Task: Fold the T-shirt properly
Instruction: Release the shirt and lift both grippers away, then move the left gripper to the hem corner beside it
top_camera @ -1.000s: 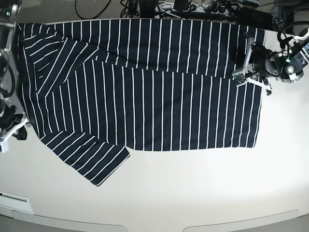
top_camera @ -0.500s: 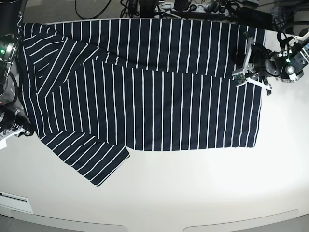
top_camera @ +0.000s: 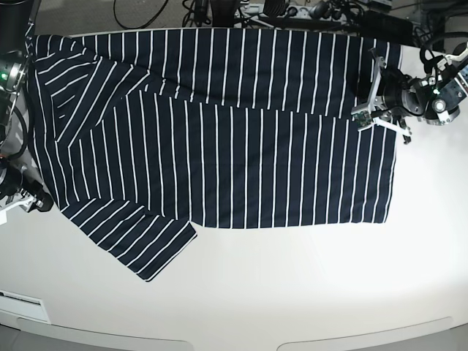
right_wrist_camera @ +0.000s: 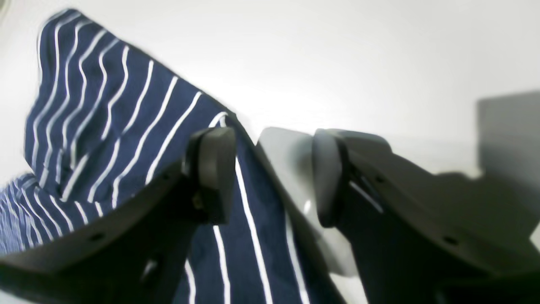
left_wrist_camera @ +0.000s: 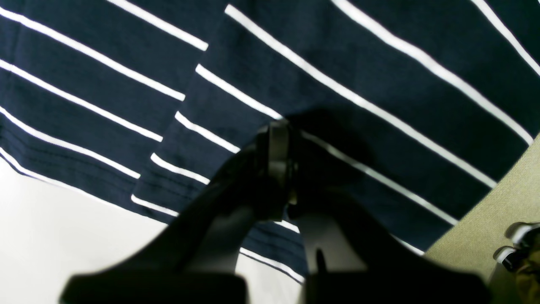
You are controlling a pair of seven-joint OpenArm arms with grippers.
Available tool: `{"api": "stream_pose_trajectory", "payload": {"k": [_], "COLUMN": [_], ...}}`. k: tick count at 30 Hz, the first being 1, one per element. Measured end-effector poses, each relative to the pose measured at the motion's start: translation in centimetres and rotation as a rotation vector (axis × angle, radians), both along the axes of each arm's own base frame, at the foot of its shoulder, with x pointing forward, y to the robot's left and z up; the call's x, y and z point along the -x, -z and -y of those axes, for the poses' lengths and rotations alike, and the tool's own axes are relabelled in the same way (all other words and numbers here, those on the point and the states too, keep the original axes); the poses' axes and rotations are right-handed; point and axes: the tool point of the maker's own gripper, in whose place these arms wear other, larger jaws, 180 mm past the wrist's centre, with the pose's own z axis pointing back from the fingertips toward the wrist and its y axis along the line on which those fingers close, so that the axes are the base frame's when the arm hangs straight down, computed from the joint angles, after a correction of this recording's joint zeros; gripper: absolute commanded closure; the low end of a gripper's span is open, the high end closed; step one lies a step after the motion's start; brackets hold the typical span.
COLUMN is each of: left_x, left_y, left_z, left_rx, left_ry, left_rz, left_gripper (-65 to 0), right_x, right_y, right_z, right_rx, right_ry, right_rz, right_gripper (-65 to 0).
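Observation:
The dark navy T-shirt (top_camera: 234, 146) with thin white stripes lies flat on the white table (top_camera: 292, 292), its upper part folded down over the body, with one sleeve (top_camera: 139, 241) sticking out at the lower left. My left gripper (top_camera: 365, 115) is at the shirt's right end by the fold edge. In the left wrist view it (left_wrist_camera: 280, 139) is shut just over the striped cloth (left_wrist_camera: 379, 63), with no fabric visible between the fingers. My right gripper (top_camera: 31, 199) is at the shirt's left edge. In the right wrist view it (right_wrist_camera: 272, 173) is open, with the shirt's edge (right_wrist_camera: 105, 105) running between the fingers.
Cables and equipment (top_camera: 292, 11) lie behind the table's far edge. The table's far edge and the floor (left_wrist_camera: 498, 198) show close beside the left gripper. Bare white tabletop (right_wrist_camera: 337, 50) lies beyond the right gripper.
The right arm has moved up and in toward the shirt's left edge. The left arm and the shirt have not moved.

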Motion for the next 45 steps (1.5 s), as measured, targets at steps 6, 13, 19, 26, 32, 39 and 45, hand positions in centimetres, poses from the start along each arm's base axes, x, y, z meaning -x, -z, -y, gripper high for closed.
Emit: {"api": "stream_pose_trajectory", "payload": {"k": [6,13,19,26,32,39,45], "left_x": [0.0,0.1,0.1,-0.7,-3.6,-6.4,-10.9], "left_y": [0.0,-0.1,-0.1,-0.2,-1.1,-3.2,-7.5], "left_z": [0.0,0.3,0.2,0.3,0.1,-0.5,-1.9], "left_rx": [0.000,0.005,0.005,0.002,0.005,0.004,0.007], "left_ry": [0.001,0.006,0.006,0.015,-0.067,-0.123,-0.232], "left_rz": [0.000,0.000,0.000,0.050,0.174,0.272,0.469], "left_gripper": [0.0,0.0,0.0,0.0,0.0,-24.4,-33.8], "right_x": [0.1,1.1,1.4,1.5,1.1,1.1,1.1], "right_y": [0.9,0.5,0.5,0.6,0.1,0.0,0.0], "right_z": [-1.8,-5.3,-6.1,-6.1,-6.1,-6.1,-6.1], "right_rx": [-0.040,-0.186,-0.216,-0.211,-0.212,-0.210,-0.210], "right_ry": [-0.020,-0.126,-0.151,-0.159,-0.163,-0.173,-0.173], "right_rz": [0.011,0.011,0.003,-0.014,-0.006,0.002,0.002], "right_gripper": [-31.7,-31.7,-25.3,0.0,0.0,0.0,0.0]}}
